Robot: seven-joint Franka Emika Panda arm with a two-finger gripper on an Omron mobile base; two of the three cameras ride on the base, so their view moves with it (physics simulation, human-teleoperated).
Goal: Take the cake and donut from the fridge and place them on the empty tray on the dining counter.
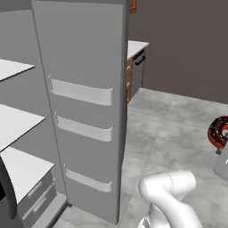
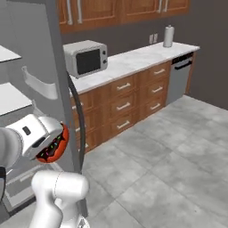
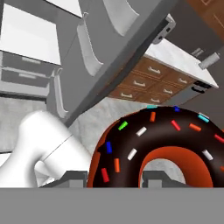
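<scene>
Arm bent at elbow, raised off floor, hand out in front of open fridge (image 1: 80,111) door. Gripper (image 3: 113,179) pinches the donut (image 3: 162,144), held in air w/ glaze facing cam, away from shelves, drawers of counter (image 2: 129,95) behind.

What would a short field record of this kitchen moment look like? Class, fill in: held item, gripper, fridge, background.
held item: donut, chocolate glaze with coloured sprinkles, carried out over the grey floor
gripper: gripper shut on the donut, away from the shelves
fridge: fridge open, its door swung wide with three white door bins; white shelves bare where visible
background: microwave on the long counter with wooden drawers; paper towel roll near its far end
</scene>
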